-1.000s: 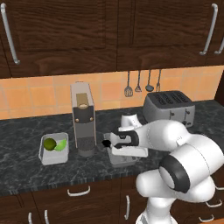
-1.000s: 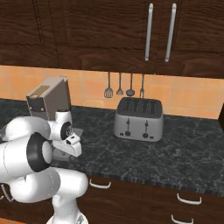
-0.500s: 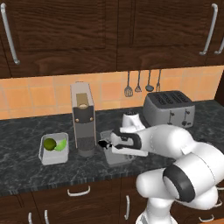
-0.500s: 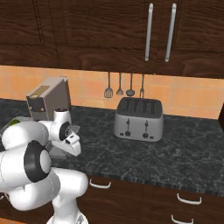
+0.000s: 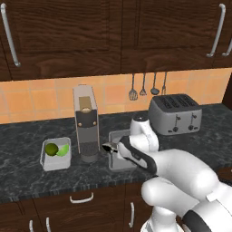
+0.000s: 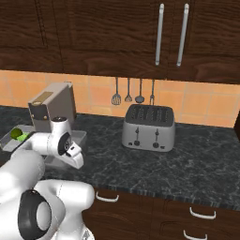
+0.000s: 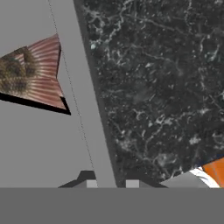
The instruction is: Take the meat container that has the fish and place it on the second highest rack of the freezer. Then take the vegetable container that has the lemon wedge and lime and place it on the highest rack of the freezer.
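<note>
Now the first step is in hand: the claw (image 5: 107, 147) is down at the right rim of the meat container (image 5: 121, 159), which sits on the dark speckled desk (image 5: 27, 176) directly beneath and just beyond the claw. In the hand view the two fingertips (image 7: 91, 183) sit close together astride the container's grey wall (image 7: 83, 109), so the claw looks clamped on that wall. The fish (image 7: 30, 74) lies inside, on the far side of the wall from the bare desk, its brown ribbed tail fanned out.

Off to the claw's left, past the tall coffee machine (image 5: 87, 127) that stands just beside it, the vegetable container (image 5: 56, 154) waits with the lime (image 5: 51, 148) and a pale lemon wedge (image 5: 63, 150) in it; that one is untouched. A toaster (image 5: 176, 113) stands well apart on the claw's other side.

My judgement is that the next move calls for a straight lift, keeping the container level, then a drive to the freezer's second highest rack.

No brand, label or writing can be read on anything.
</note>
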